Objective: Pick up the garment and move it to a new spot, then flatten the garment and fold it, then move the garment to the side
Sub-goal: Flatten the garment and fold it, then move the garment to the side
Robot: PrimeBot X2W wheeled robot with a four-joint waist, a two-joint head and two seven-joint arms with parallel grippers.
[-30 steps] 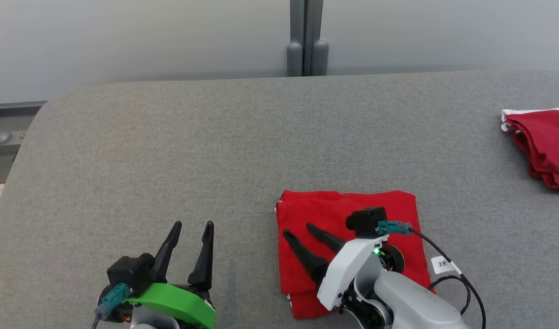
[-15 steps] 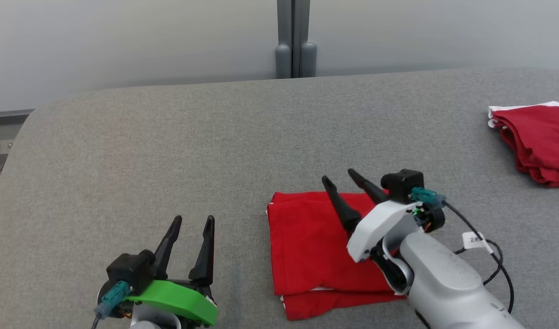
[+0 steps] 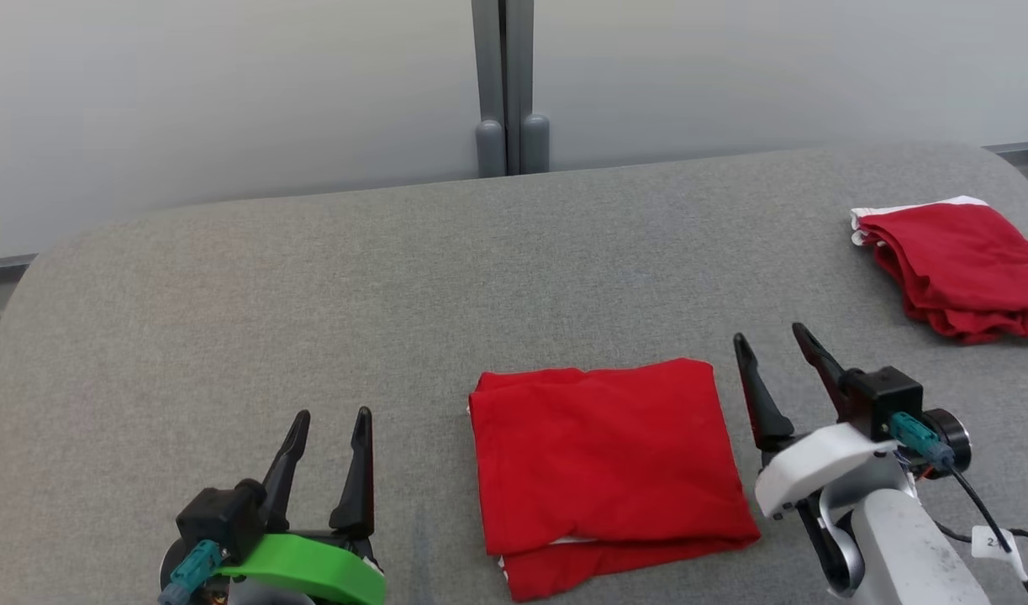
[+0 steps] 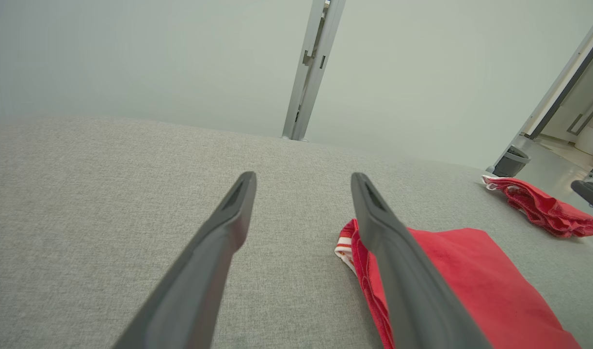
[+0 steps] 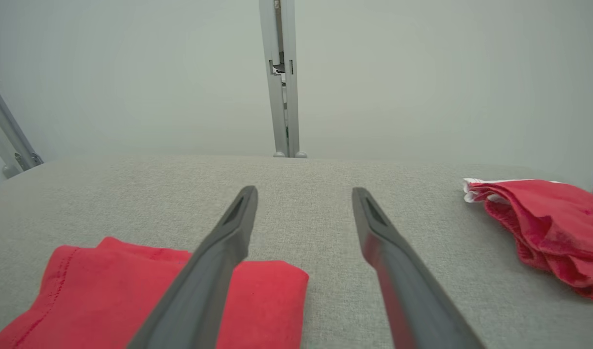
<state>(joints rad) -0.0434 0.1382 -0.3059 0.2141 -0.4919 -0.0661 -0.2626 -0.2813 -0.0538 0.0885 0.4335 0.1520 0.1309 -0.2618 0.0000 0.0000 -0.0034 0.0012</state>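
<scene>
red garment (image 3: 602, 462) folded, near square | our right gripper (image 3: 769, 334) just beside its right edge, nearer | our left gripper (image 3: 333, 413) farther off its left edge | both spread, empty

The garment (image 3: 606, 454) is matt red cloth, the table (image 3: 312, 294) carries coarse grey woven fabric, and the fingers (image 3: 358, 479) of the left gripper (image 3: 334, 412) and right gripper (image 3: 768, 333) are smooth matt dark plastic.
</scene>
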